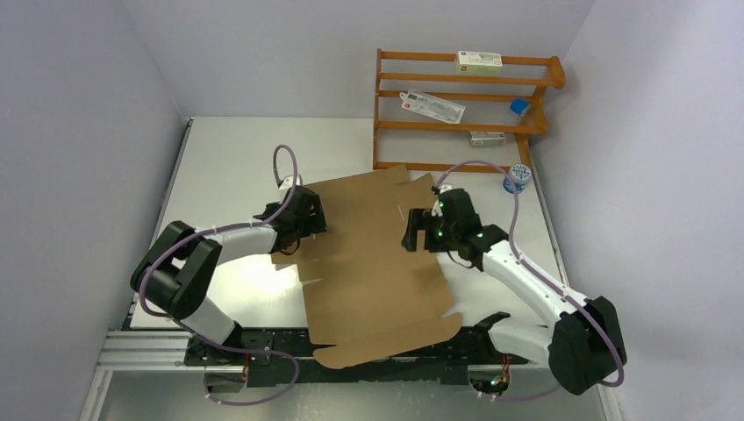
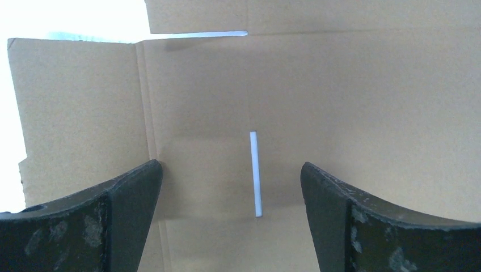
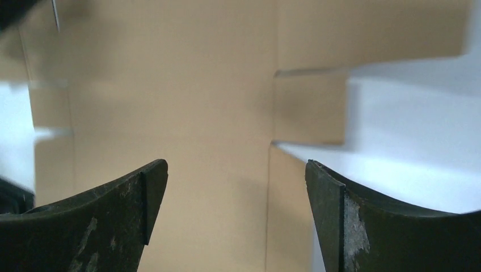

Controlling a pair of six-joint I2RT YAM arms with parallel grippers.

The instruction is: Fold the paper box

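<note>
The paper box (image 1: 368, 263) is a flat brown cardboard sheet with flaps and slits, lying across the middle of the table and over its near edge. My left gripper (image 1: 314, 221) is open and empty over the sheet's left edge. In the left wrist view the cardboard (image 2: 317, 96) fills the frame, with a white slit (image 2: 256, 173) between the open left gripper's (image 2: 230, 187) fingers. My right gripper (image 1: 411, 230) is open and empty over the sheet's right part. In the right wrist view the open right gripper (image 3: 235, 187) is above the cardboard (image 3: 170, 113) by a notched flap (image 3: 309, 107).
An orange wooden shelf rack (image 1: 461, 110) stands at the back right with small white cartons (image 1: 478, 61) and a blue item (image 1: 521, 106). A small blue-and-white container (image 1: 517, 179) stands by its foot. White walls close in left and right.
</note>
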